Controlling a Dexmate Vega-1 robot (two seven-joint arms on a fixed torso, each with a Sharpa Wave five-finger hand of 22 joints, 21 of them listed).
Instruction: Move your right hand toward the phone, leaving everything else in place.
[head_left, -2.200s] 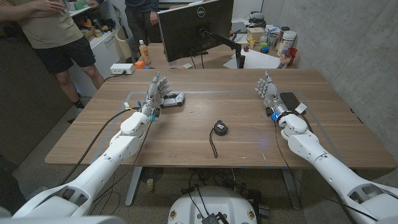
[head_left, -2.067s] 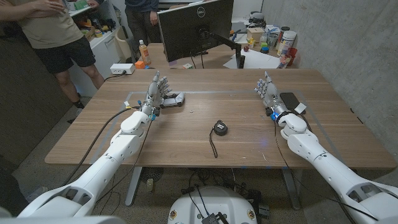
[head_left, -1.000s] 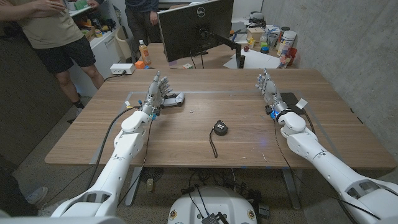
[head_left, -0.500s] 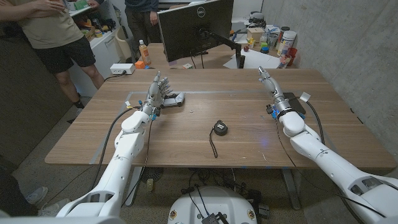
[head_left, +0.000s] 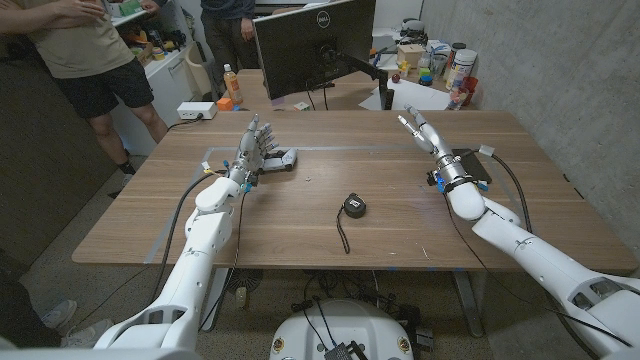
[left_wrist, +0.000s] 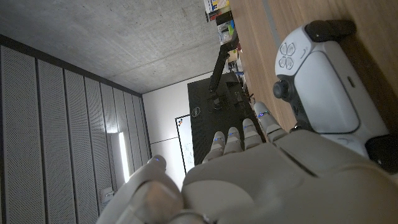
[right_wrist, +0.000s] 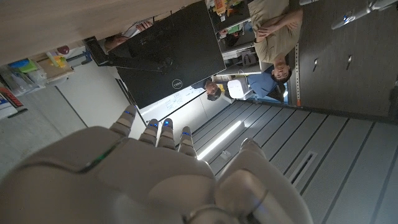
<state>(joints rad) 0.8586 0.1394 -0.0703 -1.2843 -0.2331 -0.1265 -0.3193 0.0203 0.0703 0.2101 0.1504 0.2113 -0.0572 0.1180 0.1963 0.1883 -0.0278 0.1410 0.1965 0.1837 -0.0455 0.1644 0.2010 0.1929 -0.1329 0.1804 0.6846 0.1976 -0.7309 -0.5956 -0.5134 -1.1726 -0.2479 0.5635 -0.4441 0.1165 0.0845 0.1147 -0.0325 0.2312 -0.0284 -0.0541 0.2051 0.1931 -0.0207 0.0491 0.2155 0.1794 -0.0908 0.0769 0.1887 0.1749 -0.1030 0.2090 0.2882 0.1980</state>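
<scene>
The black phone lies near the table's right edge, partly covered by my right wrist. My right hand is held over the table just beyond and left of the phone, empty, with its fingers stretched toward the far left. In the right wrist view the right hand shows from behind, fingers straight. My left hand stands at the table's far left with its fingers apart and nothing in it, right beside a white game controller. The left wrist view shows the controller just past the left hand.
A small black device with a strap lies mid-table. A Dell monitor stands behind the far edge. Bottles and boxes crowd the back right. People stand at the back left. A concrete wall runs along the right.
My right hand has moved farther from me and turned, its fingers now pointing to the far left, and its wrist now covers part of the phone. The left hand and controller are unmoved.
</scene>
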